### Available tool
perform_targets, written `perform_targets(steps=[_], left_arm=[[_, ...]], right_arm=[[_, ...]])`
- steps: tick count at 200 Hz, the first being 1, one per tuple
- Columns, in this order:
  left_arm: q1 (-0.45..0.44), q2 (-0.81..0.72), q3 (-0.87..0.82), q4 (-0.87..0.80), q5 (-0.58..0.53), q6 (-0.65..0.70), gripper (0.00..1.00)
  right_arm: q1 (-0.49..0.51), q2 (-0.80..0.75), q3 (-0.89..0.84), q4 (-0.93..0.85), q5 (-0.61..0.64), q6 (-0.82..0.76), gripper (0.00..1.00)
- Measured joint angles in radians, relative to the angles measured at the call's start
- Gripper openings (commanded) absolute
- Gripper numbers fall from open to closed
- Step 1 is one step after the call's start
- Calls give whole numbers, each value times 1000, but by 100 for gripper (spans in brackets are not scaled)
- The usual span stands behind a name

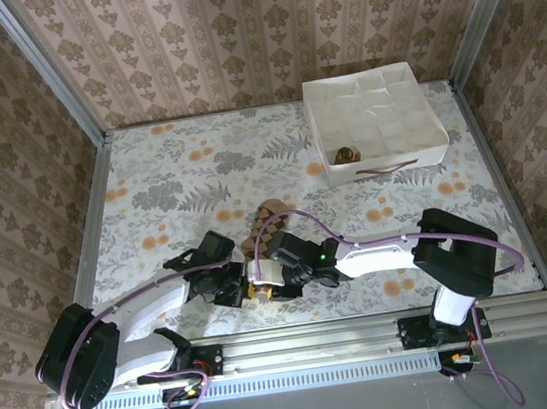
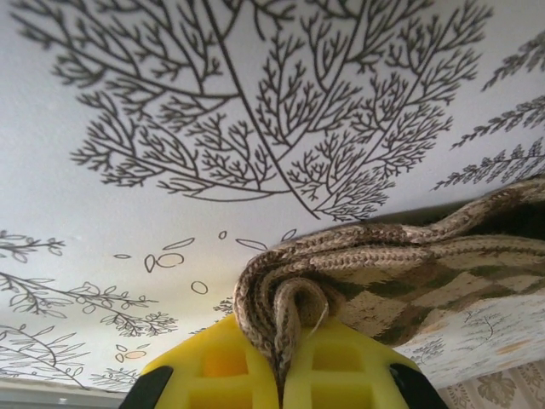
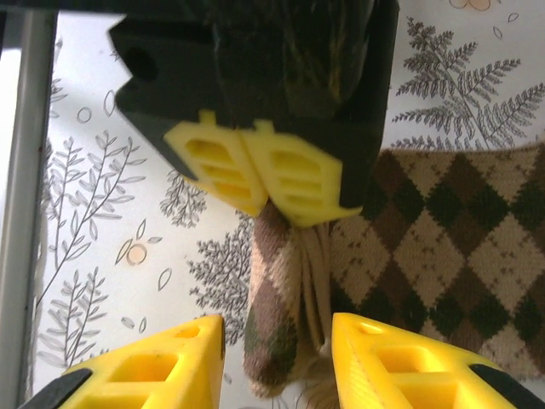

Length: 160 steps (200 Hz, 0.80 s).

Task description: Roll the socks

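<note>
From the top camera, you are working at the middle of the table's [image 1: 168, 168] near edge. The left gripper [image 1: 248, 291] and right gripper [image 1: 264, 276] are meeting nose to nose over the near end of the argyle sock [image 1: 262, 218], while the rest of it is lying flat toward the table's centre. A small brown bundle [image 1: 345, 154] is sitting in the white box [image 1: 389, 163] at the far right corner, likely the other sock already rolled.

The left wrist camera is giving you what the top view hides. Its yellow fingers [image 2: 213, 371] are pinching shut on the curled sock end, apparently anchoring the roll's core.

The right wrist camera is adding that the right jaws are standing wide, straddling that curl, probably readying to take the roll over.
</note>
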Motion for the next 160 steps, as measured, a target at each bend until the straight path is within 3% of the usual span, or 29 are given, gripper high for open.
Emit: perform_targets(steps=[81,101,128,141,160], left_arm=[[11,13,5,-3,16,19,0],[19,16,6,-3,25,18,0],[26,21,8,-5,30,19,0],[27,21,9,-6,29,22,0],[29,18,9,-7,23,26,13]], right_arm=[[3,74,44,0,-10,21,29],[3,84,55,-1,-13,33,22],[-2,88,60,-2,-16,53,0],[-8,89,61,-2,-24,70,0],[-25,93,63,-2,-55,89,0]])
